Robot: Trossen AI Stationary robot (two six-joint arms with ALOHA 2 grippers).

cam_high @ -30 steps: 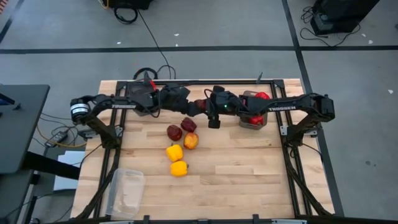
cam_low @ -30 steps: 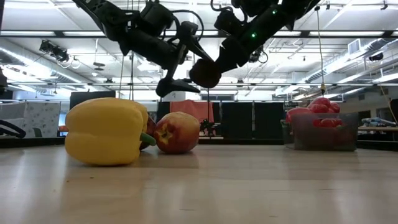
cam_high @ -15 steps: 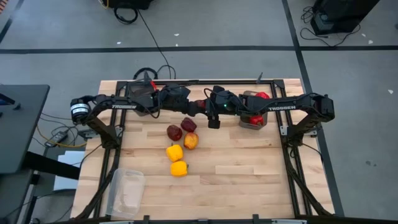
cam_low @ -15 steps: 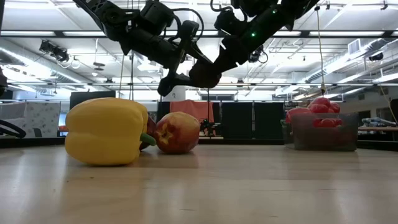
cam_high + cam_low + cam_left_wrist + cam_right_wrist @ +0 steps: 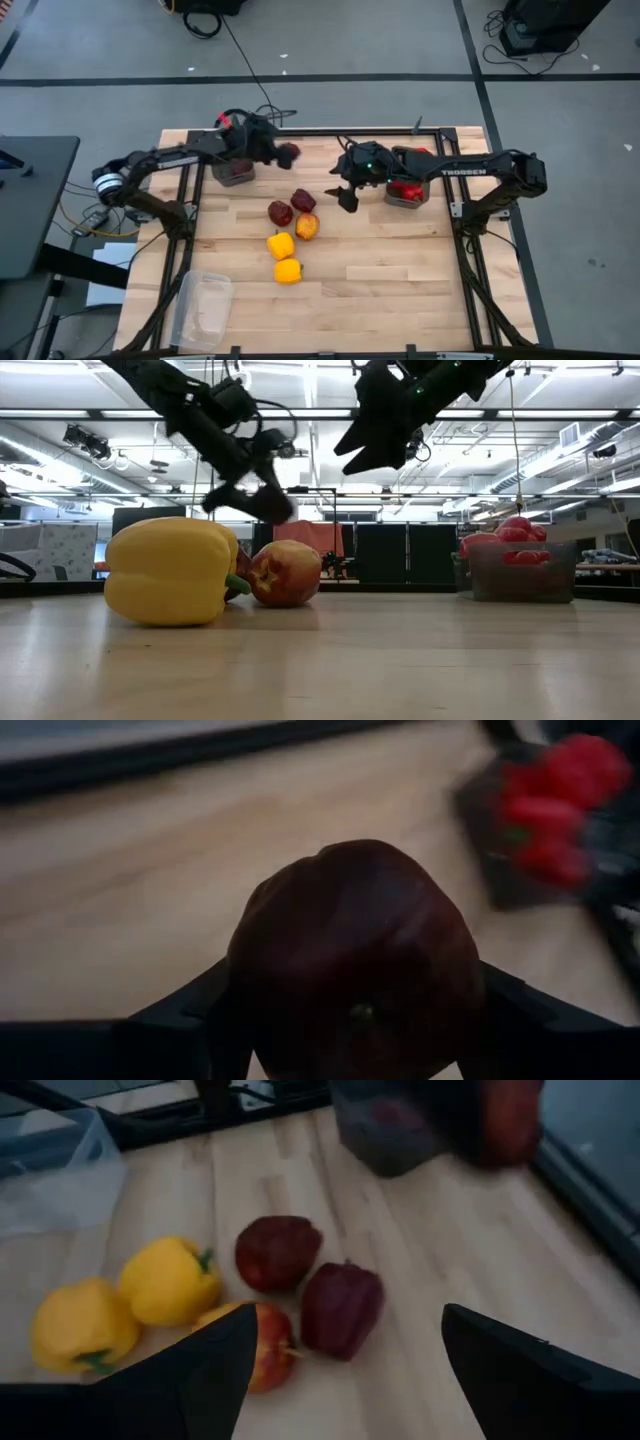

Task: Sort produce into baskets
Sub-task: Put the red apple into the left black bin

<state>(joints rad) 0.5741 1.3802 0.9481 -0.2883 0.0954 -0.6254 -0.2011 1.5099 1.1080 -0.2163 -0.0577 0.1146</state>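
Left gripper (image 5: 283, 153) clamps a glossy dark maroon pepper (image 5: 355, 955), upper centre; right gripper (image 5: 343, 192) hangs open, empty. Below: two maroon peppers (image 5: 292, 206), two yellow peppers (image 5: 284, 258), one orange-yellow apple (image 5: 308, 226).

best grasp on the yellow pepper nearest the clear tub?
Probably from above, right gripper fingers across the body of the glossy yellow pepper, closing left to right. The other yellow pepper sits close behind it, so keep the fingers off that side; the other sides look free.

Maroon pepper (image 5: 355, 955) hid left fingertips, bottom cut by frame edge. Red peppers (image 5: 548, 805) blurred. Left basket (image 5: 232, 172) mostly hidden under arm.
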